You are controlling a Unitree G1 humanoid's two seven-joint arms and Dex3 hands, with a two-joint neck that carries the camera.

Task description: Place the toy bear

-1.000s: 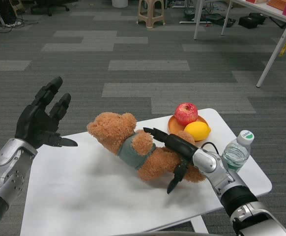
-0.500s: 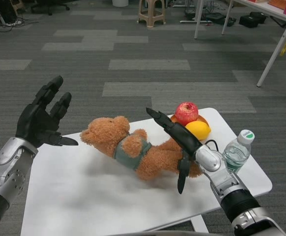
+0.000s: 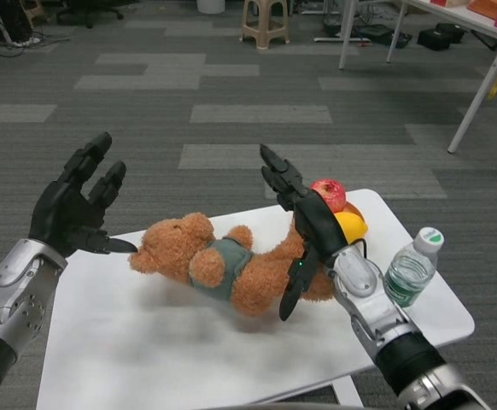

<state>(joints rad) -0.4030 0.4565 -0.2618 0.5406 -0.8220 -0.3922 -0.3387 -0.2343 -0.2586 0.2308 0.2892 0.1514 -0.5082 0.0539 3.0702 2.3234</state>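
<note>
Grey carpet tiles in paler and darker blocks cover the floor beyond the smooth white table [image 3: 146, 342], whose corners are rounded. On the tabletop lies the toy bear [image 3: 223, 266], a plush of fuzzy orange-brown pile in a grey-green knitted vest, stretched out on its side with its round head toward the left and its legs toward the right. The right hand [image 3: 304, 226], black and jointed on a silver forearm, stands over the bear's rear end with its fingers spread and pointing up and away; its thumb hangs down in front of the bear's hindquarters, and whether it touches the fur cannot be told. The left hand [image 3: 72, 205] is raised at the table's left edge, fingers wide apart and holding nothing, its thumb tip close to the bear's head. Behind the right hand sits an orange plate [image 3: 354, 210] bearing a glossy red apple [image 3: 330, 193] and a yellow lemon [image 3: 352, 226]. A clear plastic bottle [image 3: 412, 266] with a white cap stands upright near the table's right edge.
</note>
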